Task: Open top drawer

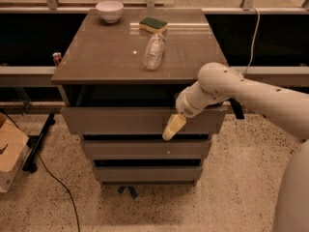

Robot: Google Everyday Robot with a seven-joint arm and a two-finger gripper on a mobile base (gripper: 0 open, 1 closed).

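The top drawer is the widest grey-brown front of the cabinet, just under the tabletop. A dark gap shows between the tabletop edge and this front. My gripper has yellowish tips and hangs against the right part of the top drawer's front, near its lower edge. My white arm reaches in from the right. The inside of the drawer is dark and cannot be made out.
Below are a shorter drawer front and the smallest one. On the tabletop stand a white bowl, a green-yellow sponge and a lying clear bottle. A cardboard box and a black cable are at the left.
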